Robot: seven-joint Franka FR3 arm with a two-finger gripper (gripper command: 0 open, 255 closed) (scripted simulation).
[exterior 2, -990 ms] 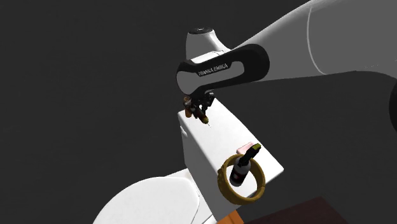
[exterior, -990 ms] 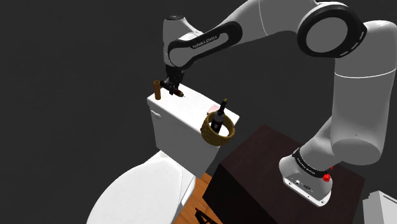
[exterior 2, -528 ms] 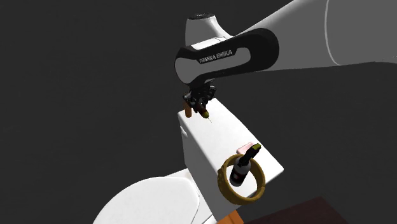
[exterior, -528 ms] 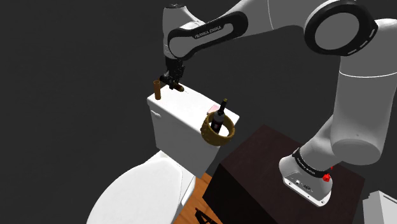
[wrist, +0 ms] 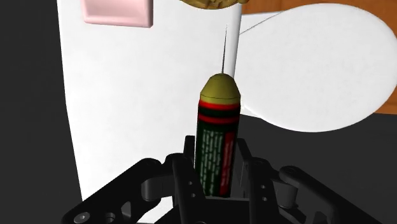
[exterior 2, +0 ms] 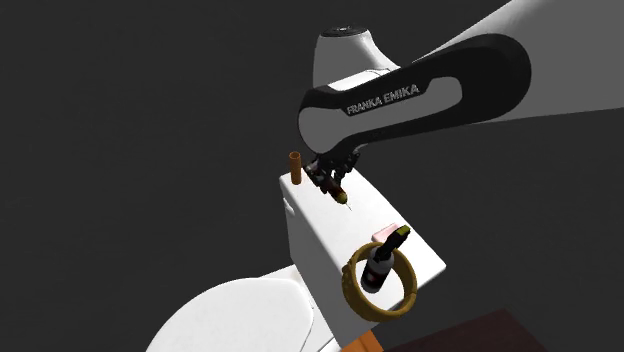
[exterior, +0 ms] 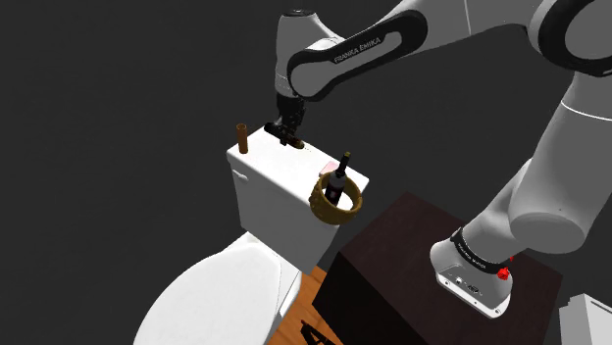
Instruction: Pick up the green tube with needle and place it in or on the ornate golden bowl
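tool: clenching on the tube, pressing one finger against each side of its lower body; hovering just above the toilet tank.
tube: riding in the tool above the toilet tank, pointing its thin needle away from the fingers and toward the bowl's edge.
bowl: sitting at the tank's end toward the shoulder view's right, well apart from the tool, already carrying a dark bottle.
step: probably carrying the tube across to the bowl.
risk, needle: jabbing the tank top or the bowl's rim by descending too low, then twisting in the grip.
risk, bottle: bumping the bottle or finding little room beside it, spilling the tube off the rim.
risk, grip: slipping on a round, smooth-looking body while swinging across.
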